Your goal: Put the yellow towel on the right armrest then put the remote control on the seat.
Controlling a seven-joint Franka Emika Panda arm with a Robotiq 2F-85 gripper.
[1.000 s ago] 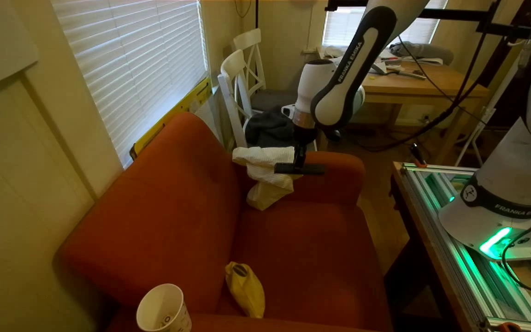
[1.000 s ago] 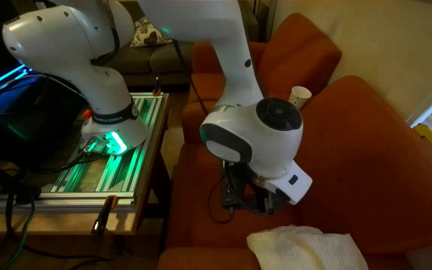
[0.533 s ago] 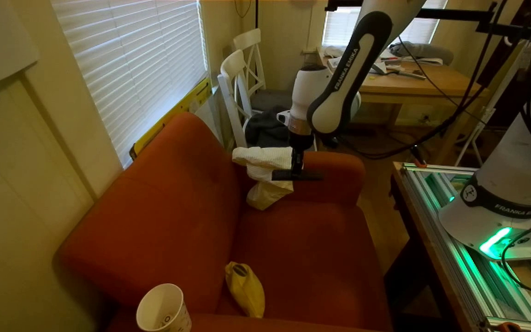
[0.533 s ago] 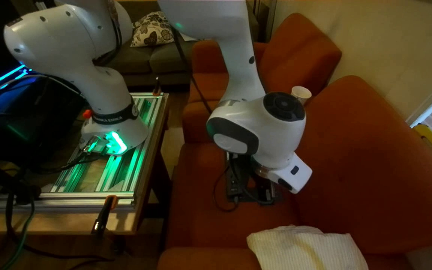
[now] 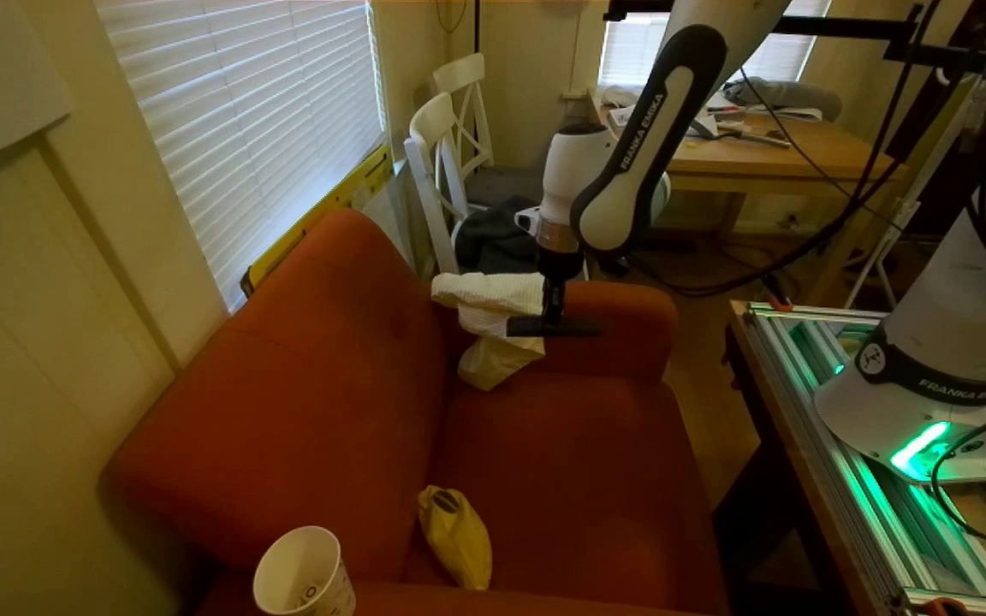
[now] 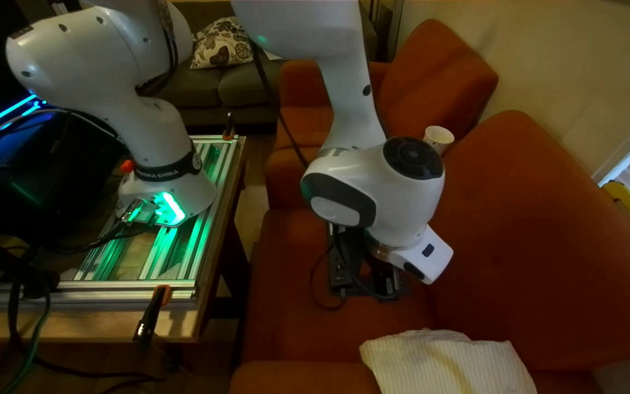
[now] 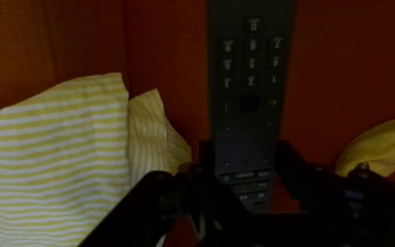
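Observation:
The yellow-and-white striped towel (image 5: 493,295) hangs over an armrest (image 5: 630,308) of the orange sofa, its lower end reaching the seat (image 5: 579,470). It also shows in an exterior view (image 6: 441,361) and in the wrist view (image 7: 53,161). My gripper (image 7: 245,154) is shut on the black remote control (image 7: 250,89), with one finger on each long side. In an exterior view the remote (image 5: 579,328) lies level below the gripper (image 5: 552,315), in front of the towel and above the seat. In an exterior view (image 6: 367,273) the wrist largely hides the gripper.
A yellow cloth object (image 5: 459,539) lies on the seat near the backrest; it shows in the wrist view (image 7: 379,147). A paper cup (image 5: 300,573) stands at the near armrest, and in an exterior view (image 6: 438,137). The sofa backrest (image 6: 539,235) rises beside the arm.
My gripper has moved down slightly with the remote and away from the towel's armrest, mostly in the first half second. It has barely moved since. The towel has not moved.

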